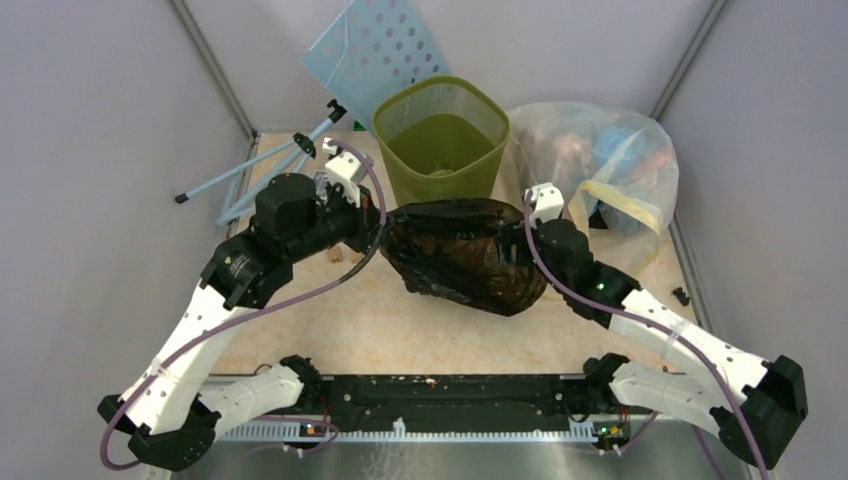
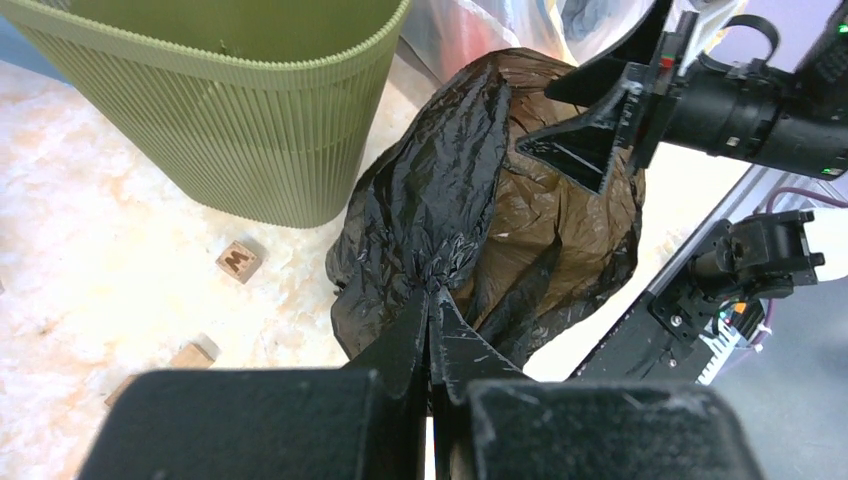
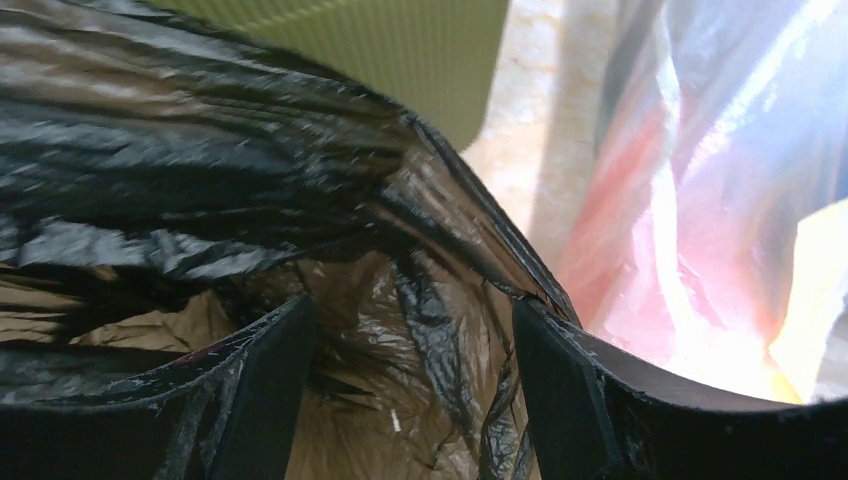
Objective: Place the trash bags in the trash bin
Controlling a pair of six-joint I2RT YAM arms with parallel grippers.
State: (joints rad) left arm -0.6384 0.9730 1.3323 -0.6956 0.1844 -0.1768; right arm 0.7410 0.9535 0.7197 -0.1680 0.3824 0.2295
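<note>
Between the two arms, just in front of the trash bin: one trash bag, black, glossy, puffed up and much crinkled, not yet inside the bin. Pinched at a gathered bunch of film by the left gripper, both fingers pressed together on the plastic. Reached from the opposite side by the right gripper, fingers apart with a fold of the bag between them, no clamping visible yet. Probably held this way so as to stretch the bag between two points and carry it over the rim; with one grip only, likely sagging and collapse of such thin film. Lower side of the bag seemingly touching the tabletop, near the base of the bin and meeting its lower corner in the left wrist view. Bin upright, mouth open upward, so ready to receive.

Counted: one black bag, one olive-green bin, two arms, two grippers. Beside the bin on the right, one clear bag of colourful rubbish with yellow ties, not part of the job. Behind the bin, one pale blue perforated board, leaning. On the left, one folded pale blue stand. On the tabletop near the bin, two small wooden blocks, one marked W; possibly a third, partly hidden.
</note>
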